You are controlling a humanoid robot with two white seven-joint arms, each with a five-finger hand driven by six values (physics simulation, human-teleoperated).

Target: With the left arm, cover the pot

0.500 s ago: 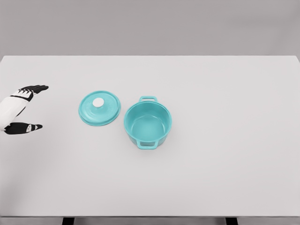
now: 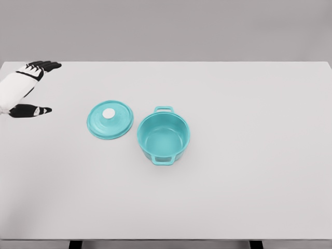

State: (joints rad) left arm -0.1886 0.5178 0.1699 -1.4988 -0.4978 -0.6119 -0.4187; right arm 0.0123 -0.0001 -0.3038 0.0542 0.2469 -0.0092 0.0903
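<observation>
Reaching in from the left edge of the frame, the left hand [image 2: 23,88] sits at the upper left, over the far left part of the white table [image 2: 249,197]. Its palm is white and its fingers [image 2: 44,65] are black with pale bands. They are stretched out and spread, pointing toward the right, with the thumb [image 2: 32,110] held well apart below them. The hand holds nothing, and it is well apart from both the lid and the pot. Whether it touches the tabletop or floats above it cannot be told from this view.

The lid [image 2: 110,120] lies flat on the table, left of the middle of the frame. It is a round teal disc with a small white knob [image 2: 109,113] at its centre, facing up. Just to its right stands the pot [image 2: 163,138], also teal, upright and uncovered, so its bare inner floor shows. The pot has two loop handles: one [image 2: 164,109] at its far rim toward the top of the frame, the other [image 2: 163,160] at its near side toward the bottom. The right edge of the lid comes very close to the left wall of the pot; whether the two touch is hard to say.

A plain grey wall [image 2: 166,28] fills the top band of the frame behind the table.
</observation>
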